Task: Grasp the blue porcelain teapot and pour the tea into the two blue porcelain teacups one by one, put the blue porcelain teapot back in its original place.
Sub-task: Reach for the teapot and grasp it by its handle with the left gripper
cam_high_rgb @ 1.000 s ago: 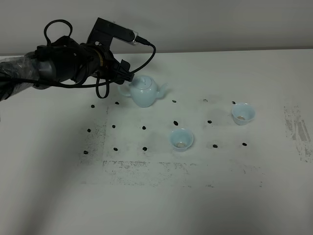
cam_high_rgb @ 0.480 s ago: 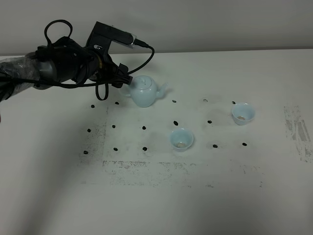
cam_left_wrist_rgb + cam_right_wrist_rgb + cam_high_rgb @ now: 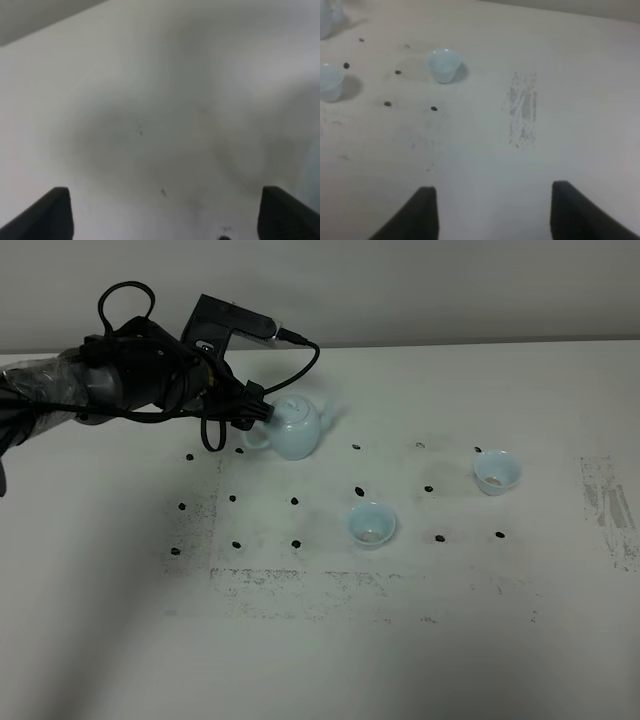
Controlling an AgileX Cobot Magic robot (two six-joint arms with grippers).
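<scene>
Setting: a white bench [image 3: 100,620] seen from above. It is dotted with small dark marks [image 3: 295,501] in rough rows, and a grey scuff [image 3: 610,505] lies near its right edge.
Teapot: a pale blue teapot [image 3: 295,427] stands upright on the bench at the back left of the marks. Its lid is on, its spout points right and its loop handle points left.
Left pincer, place: the left pincer [image 3: 256,412] is at the teapot's handle side, level with its shoulder. Its tips are against the pot or just short of it; contact cannot be told.
Left pincer, state: released. In its own blurred wrist view the two dark fingers [image 3: 55,217] stand wide apart, with only bench showing between them.
Left arm: the black arm [image 3: 120,380], with a looped cable [image 3: 125,300], reaches in from the left.
Right pincer: shown only by its own wrist view, the right pincer [image 3: 495,215] hangs over bare bench near the scuff, well apart from the teapot. Its fingers are partly apart and grasp nothing.
Near cup: the near cup [image 3: 371,525] stands upright in front of the teapot and to its right.
Far cup: the far cup [image 3: 497,472] stands upright farther right, well apart from the near cup.
Count: one teapot, two cups, two pincers.
</scene>
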